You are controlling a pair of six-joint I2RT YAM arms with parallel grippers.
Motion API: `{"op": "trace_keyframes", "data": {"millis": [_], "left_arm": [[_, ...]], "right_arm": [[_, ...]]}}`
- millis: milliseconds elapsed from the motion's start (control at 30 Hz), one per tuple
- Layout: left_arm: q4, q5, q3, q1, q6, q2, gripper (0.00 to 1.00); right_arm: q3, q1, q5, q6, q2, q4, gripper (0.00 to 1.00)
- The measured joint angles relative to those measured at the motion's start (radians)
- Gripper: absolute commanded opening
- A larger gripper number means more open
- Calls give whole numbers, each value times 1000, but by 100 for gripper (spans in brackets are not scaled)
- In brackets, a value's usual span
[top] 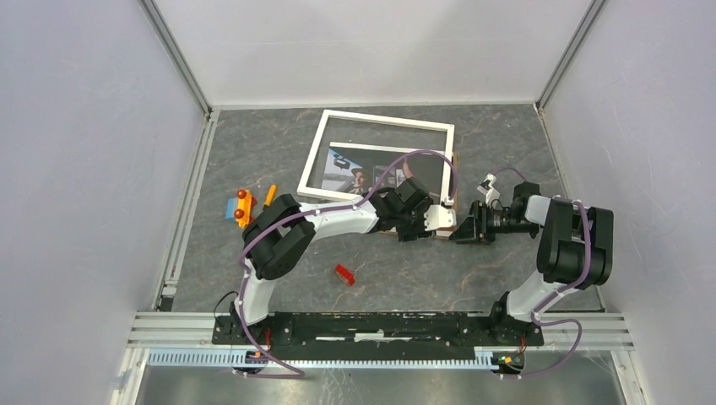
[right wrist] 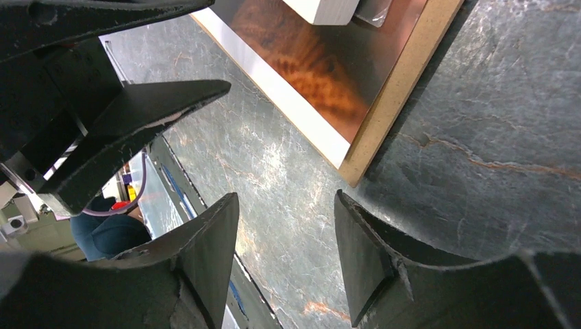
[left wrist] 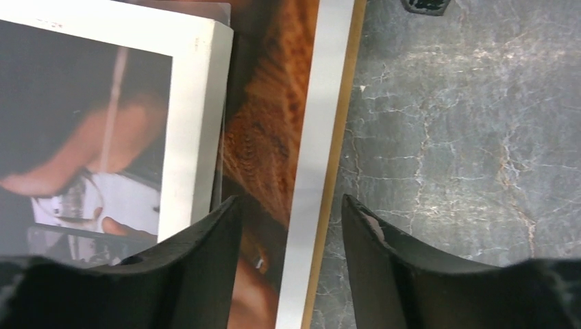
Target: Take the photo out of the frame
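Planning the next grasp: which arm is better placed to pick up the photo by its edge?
Left. The left gripper, open, straddles the photo at its white-bordered edge on the backing board. The right gripper, also open, hangs over bare table, short of the board's corner.

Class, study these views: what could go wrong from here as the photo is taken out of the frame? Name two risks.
1. The frame corner overlaps the photo, so pulling may drag it or crease the print.
2. The photo lies flat on the backing board; the left jaws, open astride its edge, might pinch both.
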Motion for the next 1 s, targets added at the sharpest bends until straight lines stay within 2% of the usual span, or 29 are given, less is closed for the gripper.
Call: {"op": "trace_keyframes", "data": {"millis": [400, 567, 667, 1000], "left_arm": [[-14, 5, 51, -1, -1, 10, 64], [-15, 9, 58, -1, -1, 19, 78], [-18, 15, 58, -2, -1, 23, 81], [-20, -5, 68, -9, -2, 61, 74]], "right_arm": [[19, -1, -1, -46, -38, -64, 61], [19, -1, -2, -45, -39, -66, 67], [19, -1, -10, -39, -39, -64, 69], [18, 10, -31, -5, -37, -33, 69]]}}
